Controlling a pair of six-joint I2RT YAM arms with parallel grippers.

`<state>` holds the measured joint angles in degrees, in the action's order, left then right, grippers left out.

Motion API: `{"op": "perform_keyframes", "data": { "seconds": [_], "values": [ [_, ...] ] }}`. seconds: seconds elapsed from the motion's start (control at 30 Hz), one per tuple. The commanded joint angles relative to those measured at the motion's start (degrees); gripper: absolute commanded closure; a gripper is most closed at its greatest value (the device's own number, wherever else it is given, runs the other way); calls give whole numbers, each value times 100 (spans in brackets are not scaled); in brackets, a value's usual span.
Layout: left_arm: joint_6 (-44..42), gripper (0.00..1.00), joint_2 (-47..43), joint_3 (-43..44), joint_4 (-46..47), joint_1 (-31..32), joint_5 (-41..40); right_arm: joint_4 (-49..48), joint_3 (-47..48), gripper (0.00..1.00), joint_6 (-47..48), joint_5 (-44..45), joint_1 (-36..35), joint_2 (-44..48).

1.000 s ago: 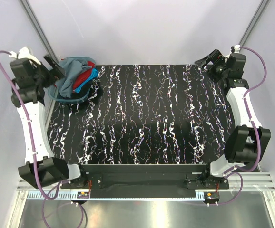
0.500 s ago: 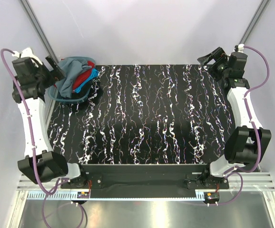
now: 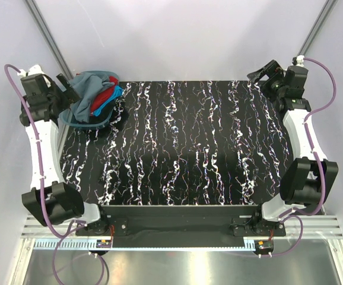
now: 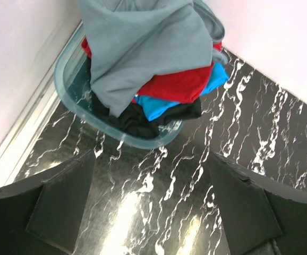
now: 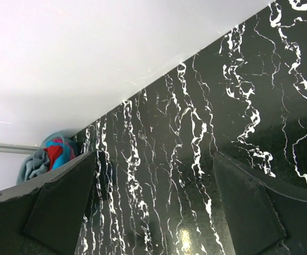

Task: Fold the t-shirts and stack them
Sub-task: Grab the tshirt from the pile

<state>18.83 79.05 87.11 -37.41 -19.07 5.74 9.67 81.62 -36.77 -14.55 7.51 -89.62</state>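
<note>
At ten o'clock on the worktop point(image 3: 177, 154), the t-shirts point(image 4: 143, 48) sit heaped in a teal basket point(image 4: 68, 98), a grey one on top of red and blue. Nothing is folded yet, so the step in hand looks like the first pick. The left hand point(image 4: 153, 212) hovers just beside the pile, at its nine o'clock, spread wide and empty. Next it must reach in and pinch the grey cloth. The right hand point(image 3: 259, 76), at two o'clock, is wide and empty too.

You have two arms, the left arm point(image 3: 43, 160) and the right arm point(image 3: 302, 133), each with long white parts and fat black joints point(image 3: 307, 178). A thin purple cable point(image 3: 330, 86) loops along each one. Your left hand point(image 3: 68, 86) and right hand point(image 3: 260, 73) are black, with flat, wedge-shaped fingers point(image 4: 63, 204).
</note>
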Motion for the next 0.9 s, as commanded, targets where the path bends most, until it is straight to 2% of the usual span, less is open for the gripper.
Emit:
{"op": "perform_keyframes", "data": {
  "seconds": [0.0,0.1,0.17,0.23,0.47,0.67,0.73,0.87],
  "values": [
    [208,9,102,-194,804,0,85,-132,-59,0,197,-92,-13,217],
    [270,9,207,-475,1559,52,191,-124,-42,0,197,-303,-13,147],
    [174,9,504,-520,1991,166,-81,-124,2,0,206,-391,-13,77],
    [147,9,830,-248,2140,228,-353,-132,11,0,206,-444,-21,24],
    [314,14,2271,561,2633,333,-477,-124,11,0,74,-435,-13,-108],
    [165,17,3080,1097,2783,492,-521,-123,-50,0,74,-409,-13,-161],
    [130,21,3230,1290,2826,536,-477,-132,-85,1,65,-391,-13,-161],
    [112,20,3590,1475,2879,580,-328,-115,-85,0,65,-391,-13,-161]
  ]
}}
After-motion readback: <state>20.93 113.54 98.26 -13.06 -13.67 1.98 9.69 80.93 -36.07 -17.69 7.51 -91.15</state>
